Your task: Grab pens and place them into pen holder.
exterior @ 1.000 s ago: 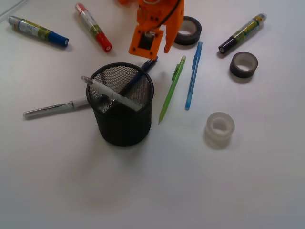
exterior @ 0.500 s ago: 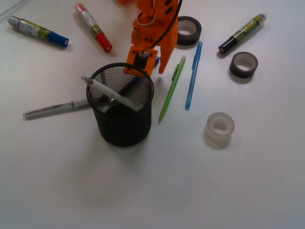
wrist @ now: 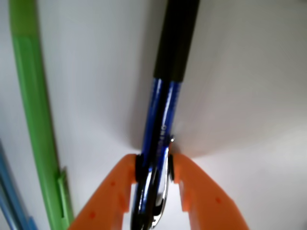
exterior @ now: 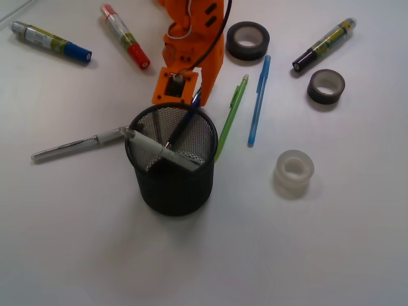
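Nearest the front camera: the black mesh pen holder [exterior: 172,175], upright on the white table [exterior: 306,255]. A white-clear pen [exterior: 162,152] lies slanted across its mouth. At 4 o'clock... rather 3 o'clock of the holder, well apart, a clear tape roll [exterior: 294,173].

At 9 o'clock of the holder, a silver-white pen [exterior: 73,146] lies flat, its near end touching or just beside the rim; cannot tell which.

The dark blue pen [exterior: 183,125] lies on the table, lower end behind the holder, seen through the mesh, upper end at 12 o'clock in the orange gripper [exterior: 193,97]. Wrist view: both orange fingers [wrist: 115,184] sit narrow, pressed against the blue barrel [wrist: 158,124] on either side.

At 1 o'clock of the holder, lime green pen [exterior: 231,118] flat on the table, lower tip hidden behind the rim. Just beside it, light blue pen [exterior: 258,100], roughly parallel, not touching.

Farther out: grey tape roll [exterior: 326,86] at 2 o'clock, black tape roll [exterior: 248,40] just right of the gripper, black-capped marker [exterior: 324,44] at far right, red-capped marker [exterior: 125,36] and blue-capped marker [exterior: 51,41] at 10–11 o'clock.
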